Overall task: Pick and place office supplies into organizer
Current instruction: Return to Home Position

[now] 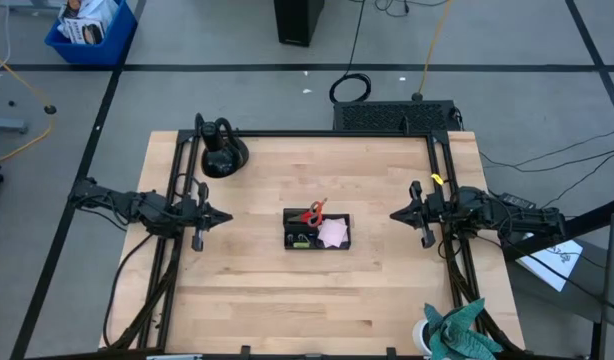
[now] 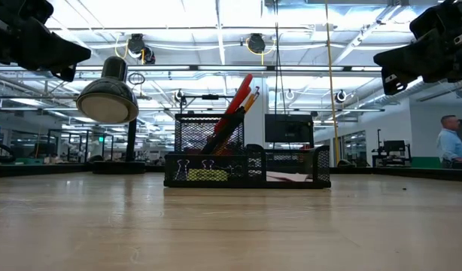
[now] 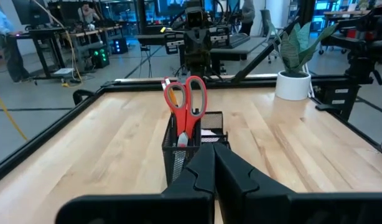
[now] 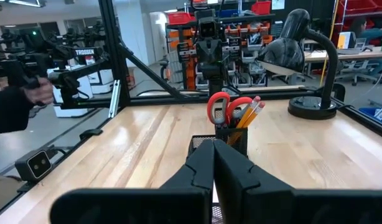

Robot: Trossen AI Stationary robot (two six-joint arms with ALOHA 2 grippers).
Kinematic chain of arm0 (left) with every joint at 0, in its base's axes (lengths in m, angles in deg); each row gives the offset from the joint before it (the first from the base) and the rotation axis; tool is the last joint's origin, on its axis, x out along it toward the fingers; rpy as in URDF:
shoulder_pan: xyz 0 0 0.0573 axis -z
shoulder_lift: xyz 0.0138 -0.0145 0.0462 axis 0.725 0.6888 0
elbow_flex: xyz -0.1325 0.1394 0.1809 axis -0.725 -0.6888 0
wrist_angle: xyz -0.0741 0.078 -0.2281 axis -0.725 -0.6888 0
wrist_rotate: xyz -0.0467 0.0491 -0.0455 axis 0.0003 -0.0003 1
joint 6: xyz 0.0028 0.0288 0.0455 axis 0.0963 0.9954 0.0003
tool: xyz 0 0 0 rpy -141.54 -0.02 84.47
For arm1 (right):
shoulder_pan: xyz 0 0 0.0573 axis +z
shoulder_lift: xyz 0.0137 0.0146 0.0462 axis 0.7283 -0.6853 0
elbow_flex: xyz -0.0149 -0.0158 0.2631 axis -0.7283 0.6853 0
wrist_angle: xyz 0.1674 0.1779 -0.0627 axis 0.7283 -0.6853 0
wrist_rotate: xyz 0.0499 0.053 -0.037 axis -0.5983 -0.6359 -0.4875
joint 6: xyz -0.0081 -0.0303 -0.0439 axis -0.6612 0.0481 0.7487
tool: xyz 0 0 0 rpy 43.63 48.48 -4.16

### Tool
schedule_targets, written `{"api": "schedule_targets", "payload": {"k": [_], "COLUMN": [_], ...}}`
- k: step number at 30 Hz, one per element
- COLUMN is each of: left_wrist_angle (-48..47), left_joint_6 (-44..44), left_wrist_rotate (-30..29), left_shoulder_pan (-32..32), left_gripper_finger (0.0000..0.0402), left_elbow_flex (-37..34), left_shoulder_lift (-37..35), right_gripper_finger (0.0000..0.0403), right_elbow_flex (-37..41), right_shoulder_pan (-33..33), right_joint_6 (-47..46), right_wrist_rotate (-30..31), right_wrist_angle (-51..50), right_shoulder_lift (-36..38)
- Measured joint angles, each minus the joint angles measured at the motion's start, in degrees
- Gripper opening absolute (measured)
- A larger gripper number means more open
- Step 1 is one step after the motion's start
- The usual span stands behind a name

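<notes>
My left arm (image 1: 212, 215) hangs over the desk's left edge, jaws clenched on nothing. One black lamp (image 1: 223, 158) stands at the far left corner. At the desk's centre sits the one organizer (image 1: 285, 230), loaded with one pair of red scissors (image 1: 313, 211), two orange pencils (image 4: 253, 112), one pink notepad (image 1: 333, 232) and two clips (image 2: 184, 167); I can't count the pens. My right arm (image 1: 402, 214) hangs over the right edge, jaws clenched, empty. I judge sorting done and homing in hand. Next means parking both arms, grasping nothing.
</notes>
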Motion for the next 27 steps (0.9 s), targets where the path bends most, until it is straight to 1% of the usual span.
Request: {"api": "schedule_targets", "payload": {"k": [6,13,27], "left_wrist_angle": [0.0,0.1,0.2], "left_joint_6": [0.1,0.1,0.1], "left_wrist_rotate": [0.0,0.0,0.0], "left_shoulder_pan": [0.0,0.0,0.0], "left_gripper_finger": [0.0022,0.004,0.0042], "left_elbow_flex": [0.0,0.0,0.0], "left_shoulder_lift": [0.0,0.0,0.0], "right_gripper_finger": [0.0,0.0,0.0], "right_elbow_flex": [0.0,0.0,0.0], "right_shoulder_pan": [0.1,0.1,0.1], "right_joint_6": [-3.1,-3.1,-3.1], "right_wrist_rotate": [0.0,-0.1,-0.1], "right_wrist_angle": [0.0,0.0,0.0], "right_shoulder_lift": [0.0,0.0,0.0]}}
